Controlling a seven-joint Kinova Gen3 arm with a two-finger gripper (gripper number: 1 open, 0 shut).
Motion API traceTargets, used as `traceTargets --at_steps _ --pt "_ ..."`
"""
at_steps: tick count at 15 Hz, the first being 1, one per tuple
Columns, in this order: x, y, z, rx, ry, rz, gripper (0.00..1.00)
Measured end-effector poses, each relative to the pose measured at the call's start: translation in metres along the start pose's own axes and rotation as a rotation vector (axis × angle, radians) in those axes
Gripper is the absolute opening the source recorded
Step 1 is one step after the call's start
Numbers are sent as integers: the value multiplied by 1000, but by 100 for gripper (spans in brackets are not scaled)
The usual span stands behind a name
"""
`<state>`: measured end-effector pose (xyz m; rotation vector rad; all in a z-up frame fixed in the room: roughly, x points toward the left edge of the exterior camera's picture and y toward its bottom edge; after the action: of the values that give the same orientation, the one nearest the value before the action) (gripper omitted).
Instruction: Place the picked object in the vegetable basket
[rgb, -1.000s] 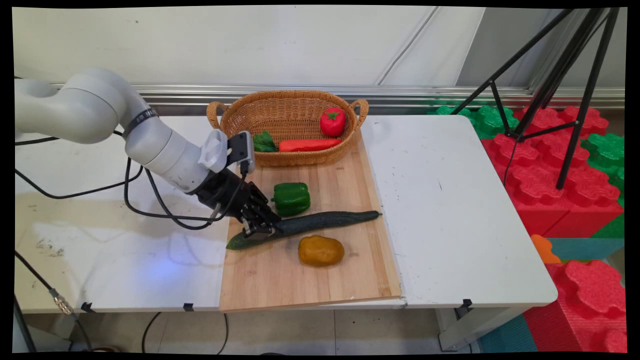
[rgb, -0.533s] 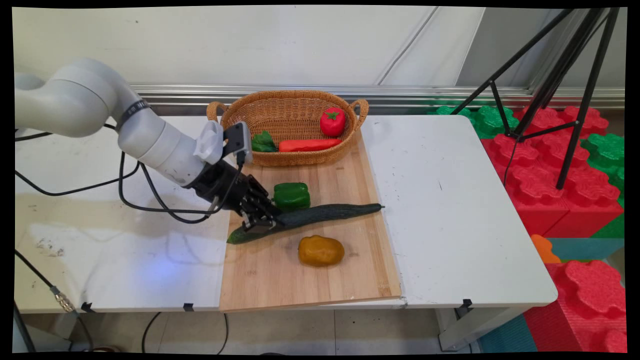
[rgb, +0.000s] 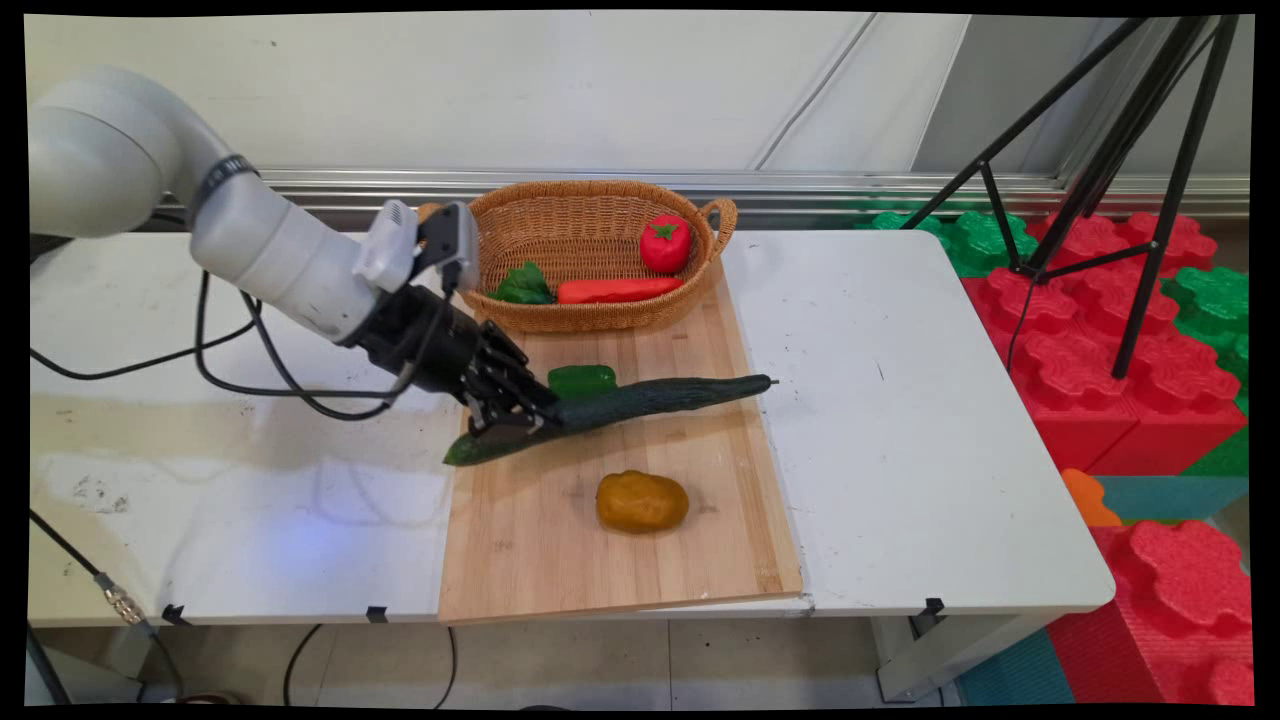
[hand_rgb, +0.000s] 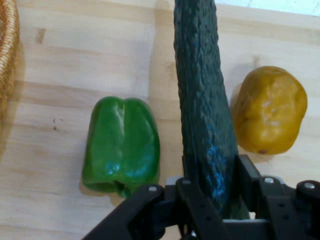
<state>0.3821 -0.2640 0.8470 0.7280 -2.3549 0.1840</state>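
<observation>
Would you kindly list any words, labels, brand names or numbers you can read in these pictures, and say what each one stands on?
None can be read.
The dark band round the white arm carries small light marks, too small to read in the main view.
The cucumber held in the hand, the green pepper, the potato, the basket and the wooden board show no lettering.

One cucumber (rgb: 640, 405), one green pepper (rgb: 582, 379) and one potato (rgb: 642, 501) are counted over one wooden board (rgb: 560, 560) at the tabletop's (rgb: 900, 450) near edge. One wicker basket (rgb: 580, 225) at the far edge holds three items: one tomato (rgb: 665, 243), one carrot (rgb: 618, 290) and one leafy green (rgb: 522, 286). That makes six vegetables in all, on one tabletop, with one black tripod (rgb: 1110, 150) past its right edge.
</observation>
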Motion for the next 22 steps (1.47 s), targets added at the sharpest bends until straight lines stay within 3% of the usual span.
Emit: traceTargets --at_steps 13,22 --pt "11 -17 -75 -3 90 70 0" --pt "23 -75 -107 119 110 157 0"
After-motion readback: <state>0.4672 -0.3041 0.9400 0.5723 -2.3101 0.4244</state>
